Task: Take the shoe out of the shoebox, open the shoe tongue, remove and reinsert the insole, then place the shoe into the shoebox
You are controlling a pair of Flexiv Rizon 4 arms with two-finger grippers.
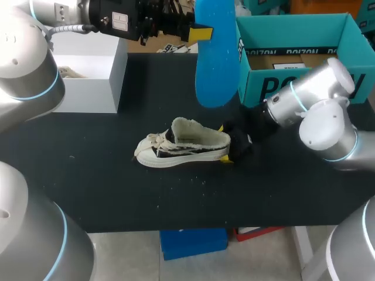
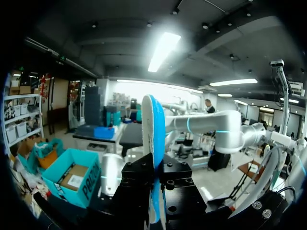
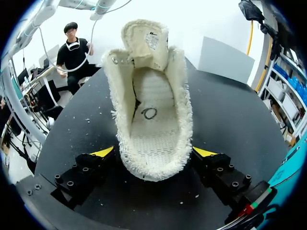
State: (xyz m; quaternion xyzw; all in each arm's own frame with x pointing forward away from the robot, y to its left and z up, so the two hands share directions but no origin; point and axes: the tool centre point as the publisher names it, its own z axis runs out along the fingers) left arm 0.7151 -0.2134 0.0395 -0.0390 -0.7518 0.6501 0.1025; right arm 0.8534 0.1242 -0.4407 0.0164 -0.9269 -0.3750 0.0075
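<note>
Presently, at the far left of the table (image 1: 117, 193) stands a white box (image 1: 88, 70), not part of this step. The left gripper (image 1: 199, 34) is raised above the table's far side, its fingers pinching the blue insole (image 1: 217, 58) near its middle, so that it hangs upright and clear of everything; the left wrist view shows it edge-on between the fingers. The shoe (image 1: 184, 143) stands on its sole mid-table, toe toward the left arm's side, tongue (image 3: 136, 43) lifted and the mouth open. The right gripper (image 1: 224, 142) presses the heel from both sides. The teal shoebox (image 1: 293, 32) sits open behind the right arm. Judgement: the insole is out and reinsertion is due. To do it well, the insole should be turned to lie along the shoe, entered toe-end first under the raised tongue, then pressed flat toward the heel while the right gripper steadies the shoe. Markings: bold print on the shoebox's front wall, a small label (image 3: 152, 40) inside the tongue and a ring mark (image 3: 149, 113) on the footbed are noted, not transcribed.
</note>
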